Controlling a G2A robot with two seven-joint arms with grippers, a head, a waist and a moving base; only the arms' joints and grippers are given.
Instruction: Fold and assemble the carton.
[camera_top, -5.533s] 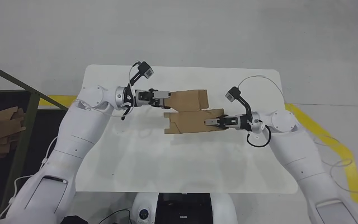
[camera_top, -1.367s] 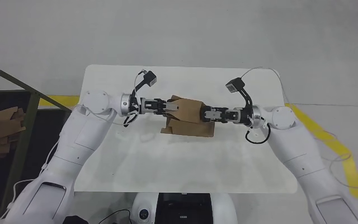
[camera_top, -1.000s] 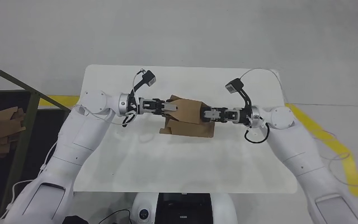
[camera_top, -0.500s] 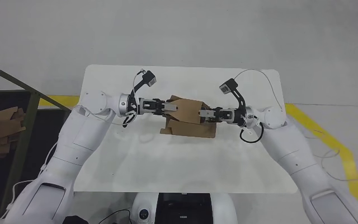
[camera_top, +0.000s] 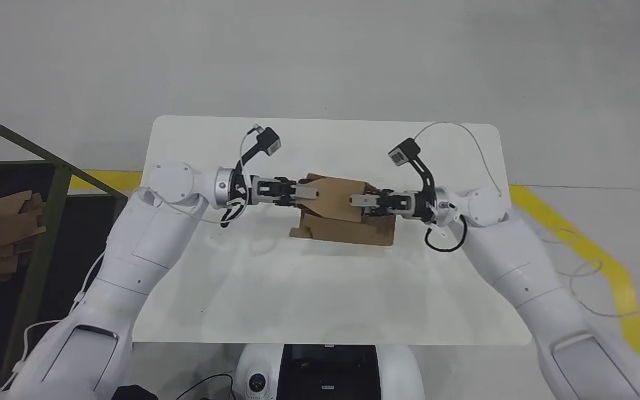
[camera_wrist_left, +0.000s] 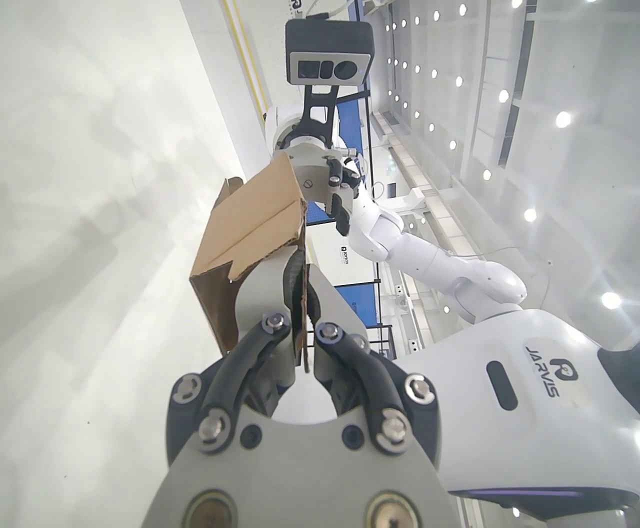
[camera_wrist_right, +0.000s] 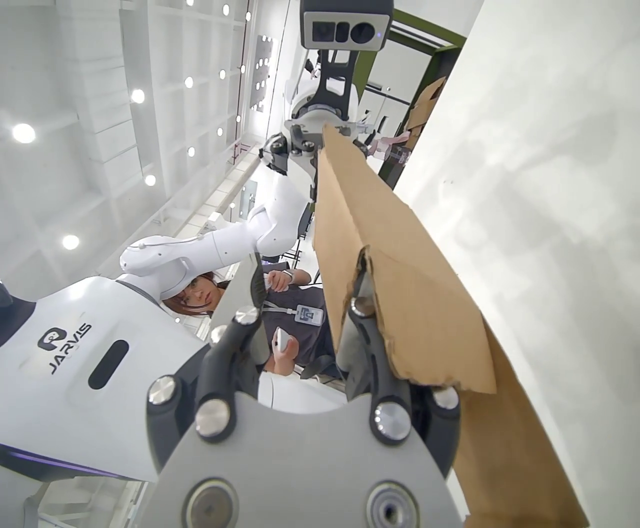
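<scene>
In the middle of the table (camera_top: 300, 290), the half-raised carton (camera_top: 335, 215) is being squared up, I'd say: the left gripper (camera_top: 303, 190) is pinching its 9 o'clock edge, while the right gripper (camera_top: 360, 201) is sitting jaws apart at the 3 o'clock flap, which probably needs pushing inward next.

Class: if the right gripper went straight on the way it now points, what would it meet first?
The carton: the open right gripper is at its near end, pointing along it. Past the carton sits the left gripper, shut on the far end, though depth is unclear.
</scene>
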